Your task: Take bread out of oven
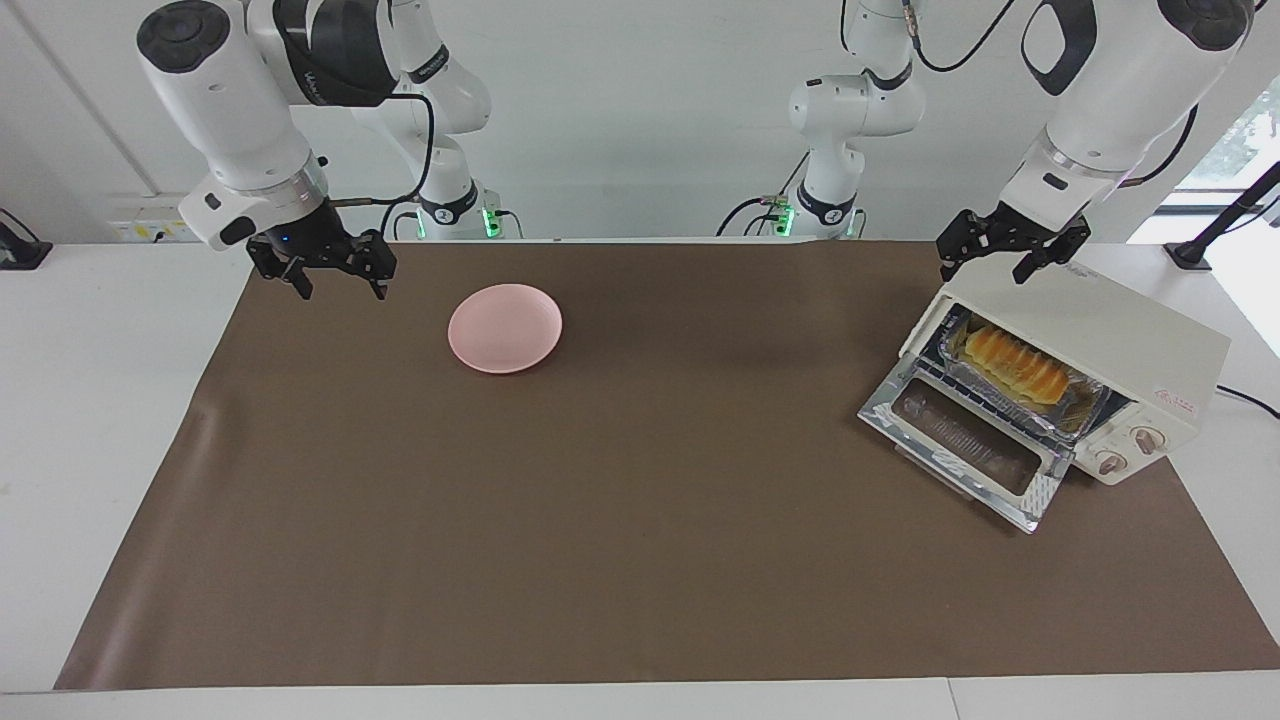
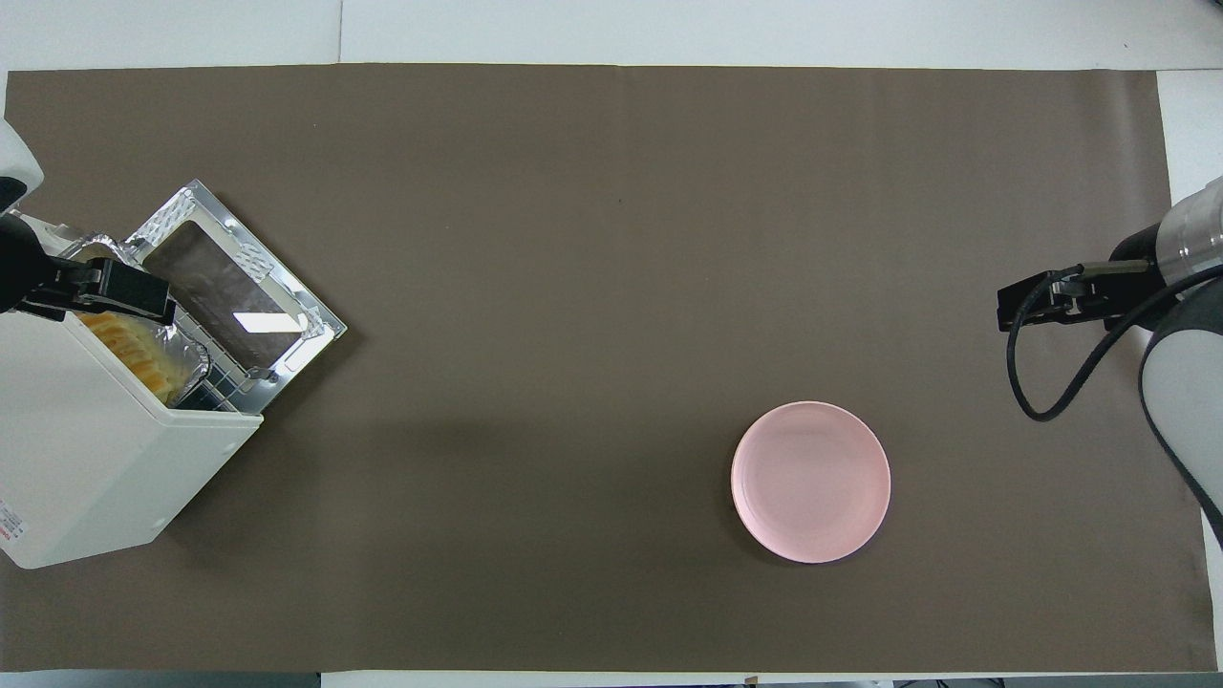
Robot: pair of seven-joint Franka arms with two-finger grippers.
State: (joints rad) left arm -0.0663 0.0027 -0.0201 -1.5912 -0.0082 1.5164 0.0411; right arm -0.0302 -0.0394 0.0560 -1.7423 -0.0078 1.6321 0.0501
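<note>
While the oven (image 1: 1110,345) stands at the left arm's end of the table with its glass door (image 1: 965,445) folded down flat onto the brown mat (image 1: 640,560), the bread (image 1: 1015,364) lies inside it, in a silver foil tray (image 1: 1085,405) on the dark wire rack; the loaf's long axis runs parallel to the oven's front opening, one end toward the knobs (image 1: 1130,450) and the other toward the end nearer the robots; its ridges cross that axis. The left gripper (image 1: 1012,250) hangs just above the oven's top, at the corner nearest the robots, fingers spread wide and holding nothing. The right gripper (image 1: 335,270) hangs over the mat at the right arm's end, beside the pink plate (image 1: 505,328), likewise spread wide and empty; the right arm waits.
</note>
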